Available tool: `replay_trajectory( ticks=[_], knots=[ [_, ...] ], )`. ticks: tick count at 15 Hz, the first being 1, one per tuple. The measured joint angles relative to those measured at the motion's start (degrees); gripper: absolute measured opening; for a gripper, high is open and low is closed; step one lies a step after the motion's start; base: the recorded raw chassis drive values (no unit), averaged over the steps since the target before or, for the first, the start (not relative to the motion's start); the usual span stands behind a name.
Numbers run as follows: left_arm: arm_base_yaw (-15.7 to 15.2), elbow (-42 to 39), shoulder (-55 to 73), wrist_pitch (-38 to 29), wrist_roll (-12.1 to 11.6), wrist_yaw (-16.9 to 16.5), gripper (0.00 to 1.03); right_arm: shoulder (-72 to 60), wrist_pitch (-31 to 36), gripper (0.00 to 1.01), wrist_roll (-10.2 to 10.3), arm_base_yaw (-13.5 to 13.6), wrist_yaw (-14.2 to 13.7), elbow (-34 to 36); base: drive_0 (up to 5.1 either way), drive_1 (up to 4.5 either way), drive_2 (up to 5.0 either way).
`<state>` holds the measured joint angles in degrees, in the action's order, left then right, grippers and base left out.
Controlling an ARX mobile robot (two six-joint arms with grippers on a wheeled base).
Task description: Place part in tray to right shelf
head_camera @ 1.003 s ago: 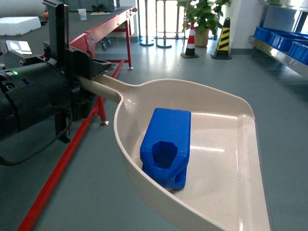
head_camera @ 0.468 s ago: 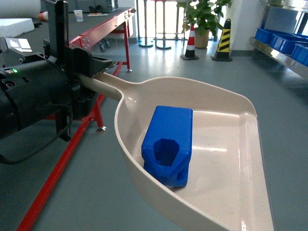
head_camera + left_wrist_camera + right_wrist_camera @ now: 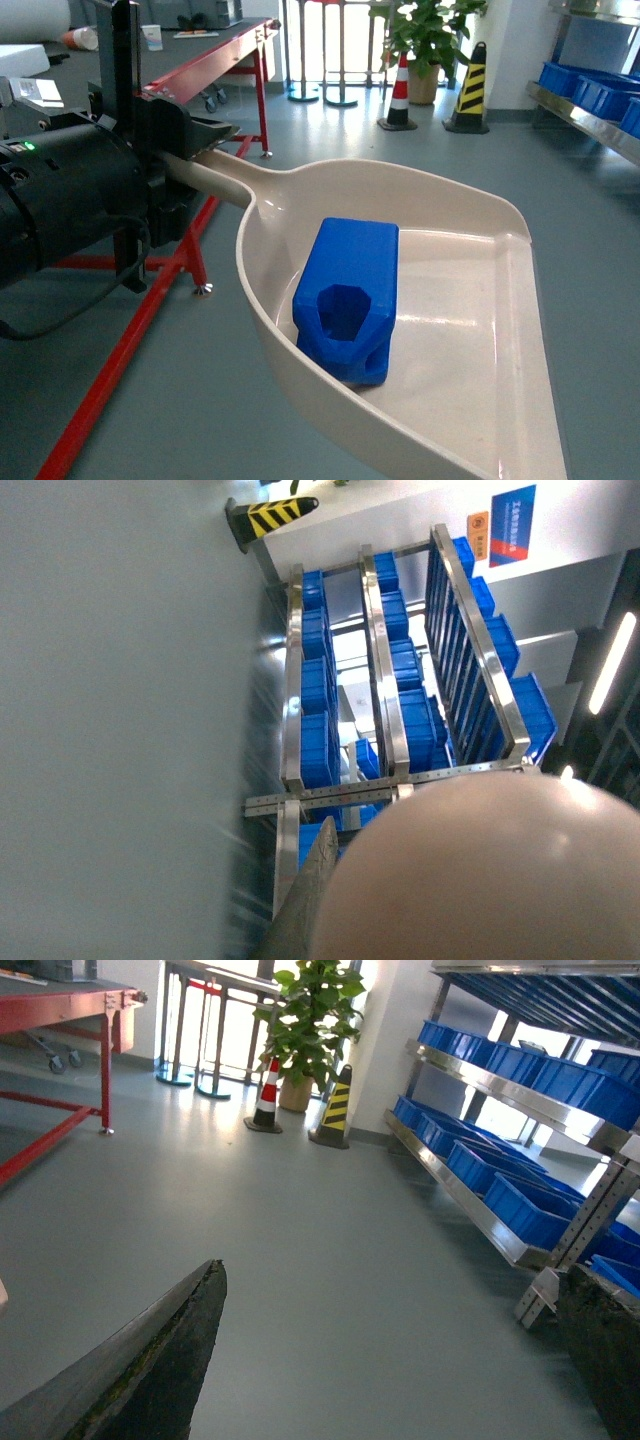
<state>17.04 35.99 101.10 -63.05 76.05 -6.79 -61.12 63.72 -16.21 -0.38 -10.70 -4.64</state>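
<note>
The cream tray (image 3: 470, 340) juts out in front of me in the head view, with the blue part (image 3: 348, 298) lying in it near the left rim, its hexagonal hollow facing me. My left gripper (image 3: 192, 160) is shut on the tray's handle. In the left wrist view the tray's underside (image 3: 480, 870) fills the lower right beside one finger (image 3: 305, 905). The right shelf (image 3: 590, 112) stands far off at the right, and shows again as the right shelf (image 3: 500, 1110) with blue crates (image 3: 530, 1200). My right gripper (image 3: 390, 1272) is open over bare floor with nothing between its fingers.
A red-framed table (image 3: 205, 70) runs along the left. A potted plant (image 3: 425, 40), a red-white cone (image 3: 403, 90) and a yellow-black cone (image 3: 470, 88) stand at the far wall. Grey floor (image 3: 330, 1250) lies between me and the shelf.
The background has shifted: the red table's foot has slid down and nearer and the cones have drifted slightly right. The tray and part hold their place in view.
</note>
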Motion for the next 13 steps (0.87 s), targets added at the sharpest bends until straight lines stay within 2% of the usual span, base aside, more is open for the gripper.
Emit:
replay_trajectory(
  ticks=[13],
  knots=[
    [0.00,0.00,0.00,-0.07,0.00,0.04,0.13,0.09,0.22,0.98,0.00,0.00,0.00,0.00,0.0,4.24,-4.2]
  ],
)
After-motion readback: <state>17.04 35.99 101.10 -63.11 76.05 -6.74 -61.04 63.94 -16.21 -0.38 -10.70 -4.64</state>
